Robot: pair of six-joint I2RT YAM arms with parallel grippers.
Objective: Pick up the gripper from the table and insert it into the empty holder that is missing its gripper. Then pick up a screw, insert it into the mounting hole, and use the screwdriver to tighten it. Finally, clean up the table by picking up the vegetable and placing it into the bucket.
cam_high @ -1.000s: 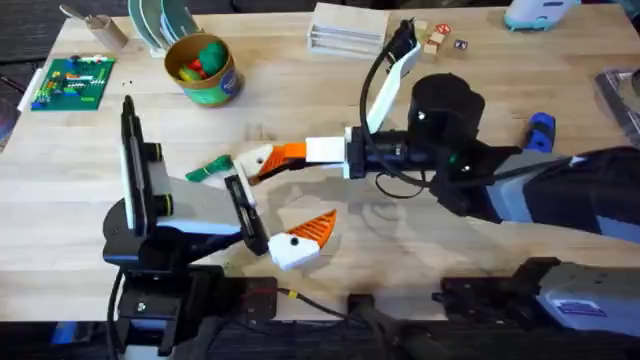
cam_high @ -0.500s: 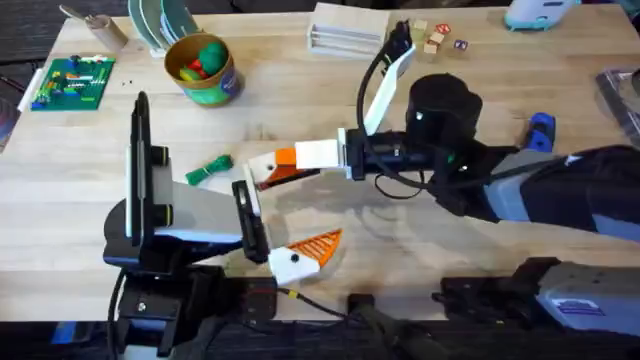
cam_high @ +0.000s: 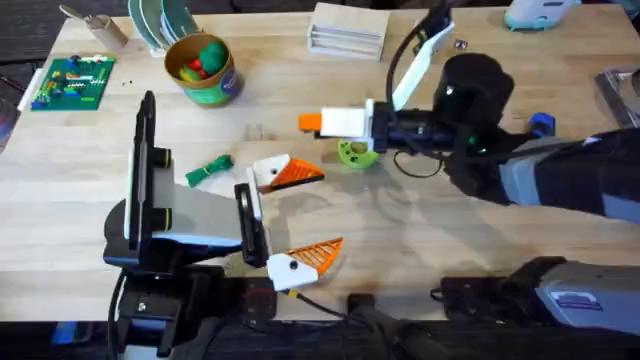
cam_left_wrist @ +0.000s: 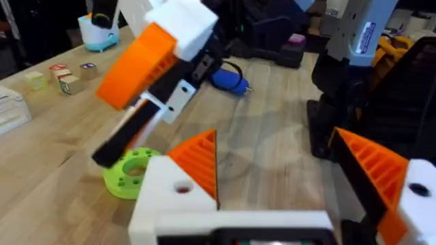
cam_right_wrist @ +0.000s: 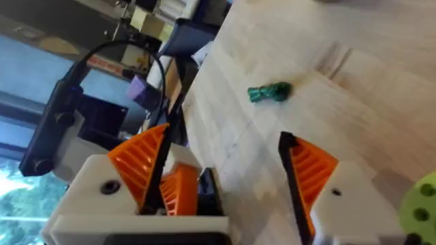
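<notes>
Vegetable (cam_high: 208, 168), likely light, soft and slippery, lies on the tabletop (cam_high: 420, 240); grip its narrow middle. Left claw (cam_high: 285, 222) and right claw (cam_right_wrist: 225, 184) stand apart, empty.

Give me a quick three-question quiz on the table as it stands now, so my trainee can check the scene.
1. True or false: the vegetable is already inside the bucket.
2. Which thing lies on the table closest to the right hand? A) a circuit board B) the green disc C) a wooden block
3. Fill in: the left hand has its jaws ____.

Key: 1 false, it lies on the table; 2 B; 3 open.
</notes>
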